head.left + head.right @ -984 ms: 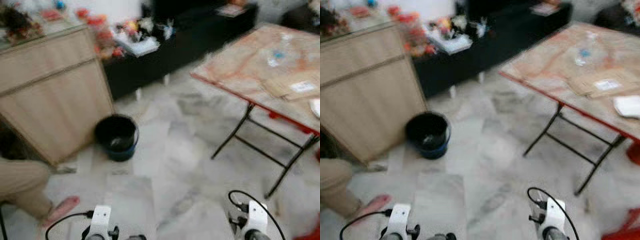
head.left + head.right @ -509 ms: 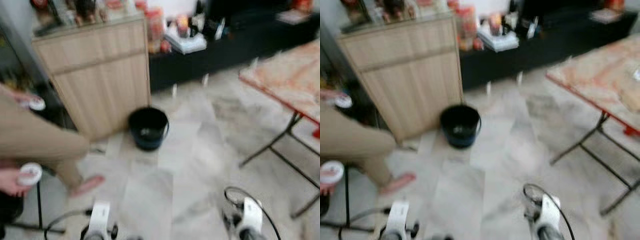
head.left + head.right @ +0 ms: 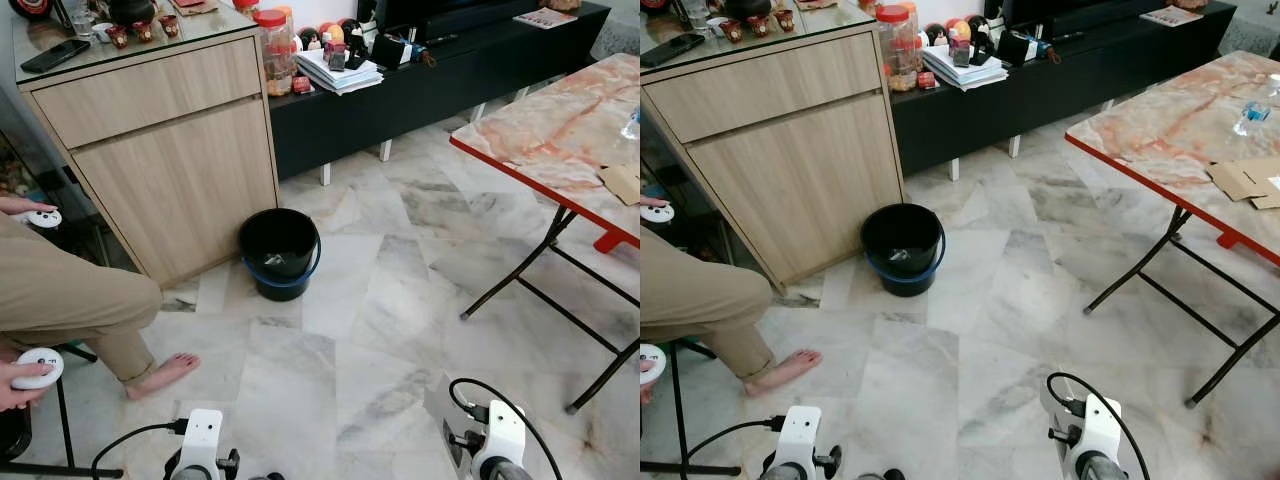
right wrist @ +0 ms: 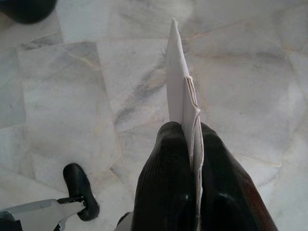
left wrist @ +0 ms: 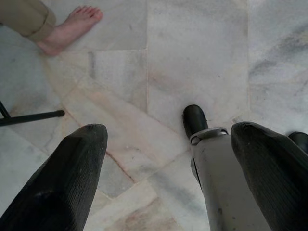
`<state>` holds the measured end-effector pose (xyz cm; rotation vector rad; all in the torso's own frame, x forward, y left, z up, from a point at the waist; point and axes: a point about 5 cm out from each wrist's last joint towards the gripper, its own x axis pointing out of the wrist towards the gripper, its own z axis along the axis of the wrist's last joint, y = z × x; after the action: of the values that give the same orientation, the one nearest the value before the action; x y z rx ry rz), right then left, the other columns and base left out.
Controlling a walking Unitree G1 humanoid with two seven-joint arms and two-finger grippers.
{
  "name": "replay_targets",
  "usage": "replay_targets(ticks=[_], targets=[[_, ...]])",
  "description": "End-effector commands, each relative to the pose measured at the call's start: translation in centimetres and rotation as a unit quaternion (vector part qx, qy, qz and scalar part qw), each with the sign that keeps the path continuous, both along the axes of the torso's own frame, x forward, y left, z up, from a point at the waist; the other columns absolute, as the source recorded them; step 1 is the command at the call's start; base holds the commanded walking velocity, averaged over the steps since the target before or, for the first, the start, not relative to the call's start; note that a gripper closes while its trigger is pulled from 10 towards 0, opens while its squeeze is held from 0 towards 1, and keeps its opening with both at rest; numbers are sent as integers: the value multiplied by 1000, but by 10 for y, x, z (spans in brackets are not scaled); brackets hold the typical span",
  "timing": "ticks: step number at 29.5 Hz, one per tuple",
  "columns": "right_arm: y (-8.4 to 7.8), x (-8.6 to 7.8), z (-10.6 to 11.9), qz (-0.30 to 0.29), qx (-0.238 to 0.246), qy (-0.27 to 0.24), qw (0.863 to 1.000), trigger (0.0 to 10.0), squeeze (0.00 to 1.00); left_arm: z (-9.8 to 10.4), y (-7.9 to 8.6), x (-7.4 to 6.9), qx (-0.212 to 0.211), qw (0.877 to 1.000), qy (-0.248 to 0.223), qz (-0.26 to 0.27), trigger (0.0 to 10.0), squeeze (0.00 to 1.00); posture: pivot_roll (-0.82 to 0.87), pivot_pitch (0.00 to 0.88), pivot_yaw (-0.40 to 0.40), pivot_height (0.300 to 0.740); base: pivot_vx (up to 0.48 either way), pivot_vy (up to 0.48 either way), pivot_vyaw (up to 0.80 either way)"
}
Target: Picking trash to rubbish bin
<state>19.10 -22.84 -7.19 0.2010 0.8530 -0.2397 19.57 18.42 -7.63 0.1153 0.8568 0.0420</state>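
The rubbish bin (image 3: 280, 250) is a black bucket with a blue handle, standing on the marble floor by the corner of a wooden cabinet, well ahead of me. In the right wrist view my right gripper (image 4: 192, 144) is shut on a folded white piece of paper (image 4: 182, 96) that sticks up edge-on between the fingers (image 4: 161, 183), above bare floor. My left gripper (image 5: 168, 144) is open over the floor tiles, with nothing between its fingers (image 5: 72, 178). Both wrists (image 3: 205, 450) (image 3: 495, 450) sit low at the near edge of the eye views.
A seated person's leg (image 3: 70, 300) and bare foot (image 3: 165, 372) are at the left, hands holding white controllers (image 3: 35, 365). The wooden cabinet (image 3: 170, 150) and a black low bench (image 3: 450, 60) stand behind the bin. A folding table (image 3: 560, 130) with cardboard (image 3: 1250, 180) is at the right.
The camera has swung left and steadied, so the picture is now sharp. The bin sits nearer the middle and the seated person has come further into view. The paper stays in the right gripper.
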Motion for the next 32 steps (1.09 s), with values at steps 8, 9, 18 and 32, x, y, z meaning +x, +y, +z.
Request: replay_targets(ticks=[8,9,18,32], targets=[[-1,-5,-2,3,-6,3,1000,10000,0,-5,6,-12,7,1000,20,8,10000,0,-98,133,31,740,462,0,0],[-1,-5,-2,3,-6,2,1000,10000,0,-5,6,-12,6,1000,20,8,10000,0,-98,133,31,740,480,0,0],[-4,-8,-3,-16,0,3,1000,10000,0,-6,6,-14,6,1000,22,6,10000,0,-96,135,36,740,480,0,0],[-2,-7,-3,-14,-1,4,1000,10000,0,-6,9,-13,7,1000,21,14,10000,0,-84,159,28,740,480,0,0]])
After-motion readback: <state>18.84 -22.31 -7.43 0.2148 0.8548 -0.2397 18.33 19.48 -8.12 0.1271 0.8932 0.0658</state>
